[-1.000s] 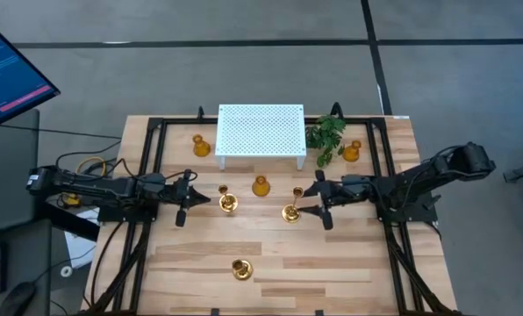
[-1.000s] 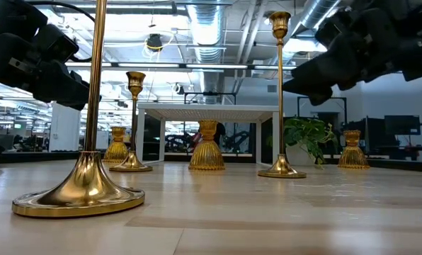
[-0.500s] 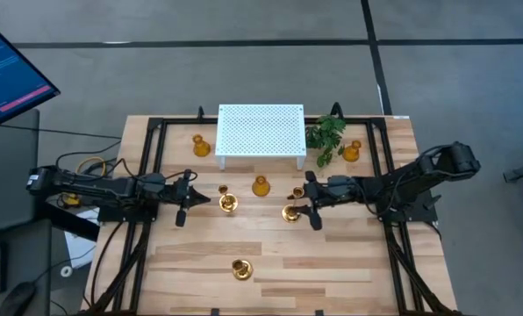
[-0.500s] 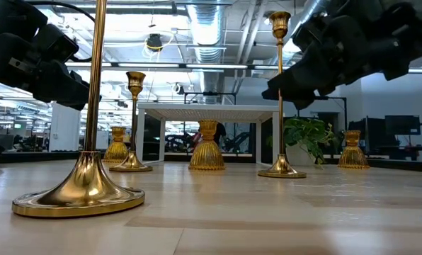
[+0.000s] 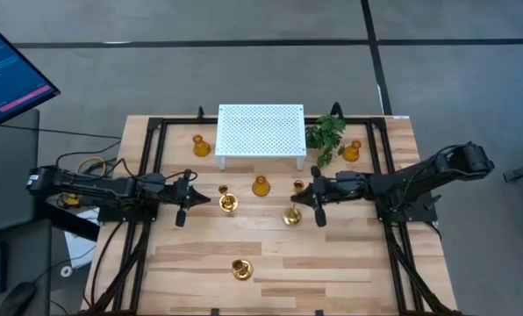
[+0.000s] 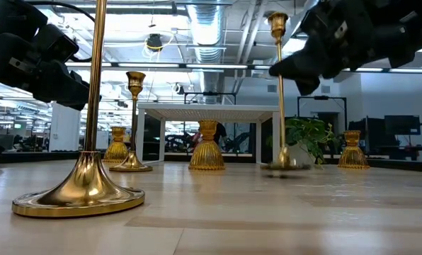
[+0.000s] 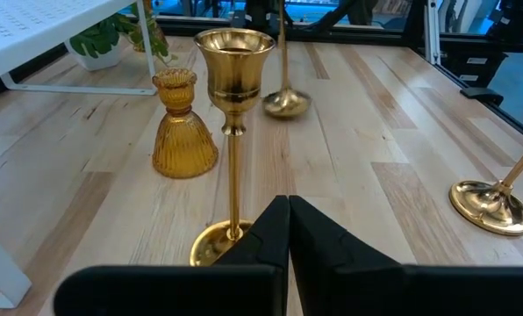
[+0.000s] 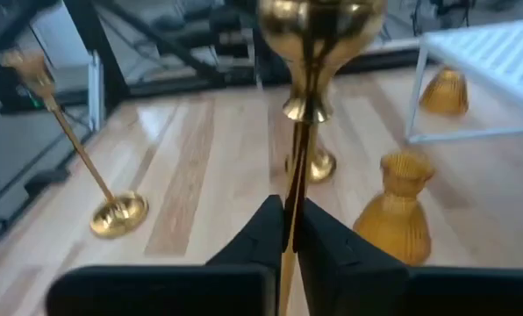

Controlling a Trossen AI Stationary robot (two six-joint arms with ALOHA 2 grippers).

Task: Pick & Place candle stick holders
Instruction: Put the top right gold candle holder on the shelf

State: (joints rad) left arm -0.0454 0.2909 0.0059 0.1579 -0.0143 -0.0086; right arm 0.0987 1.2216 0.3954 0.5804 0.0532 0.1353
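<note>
Wooden table [image 5: 349, 263], right hand [image 5: 309, 201] clamped on tall holder [image 6: 280, 92], seemingly lifted, left hand [image 5: 189, 198] together

Stand [image 5: 261, 132] at table [image 5: 349, 263] rear, plant [image 5: 326, 136] beside it, candle stick holders [image 5: 261, 186] in front.

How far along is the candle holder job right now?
Nothing looks placed yet: the white stand carries no holders. In hand: the right claw is shut on a tall holder's stem, its base seemingly just lifting. The left claw waits shut beside another tall holder. The other holders sit untouched on the table.
</note>
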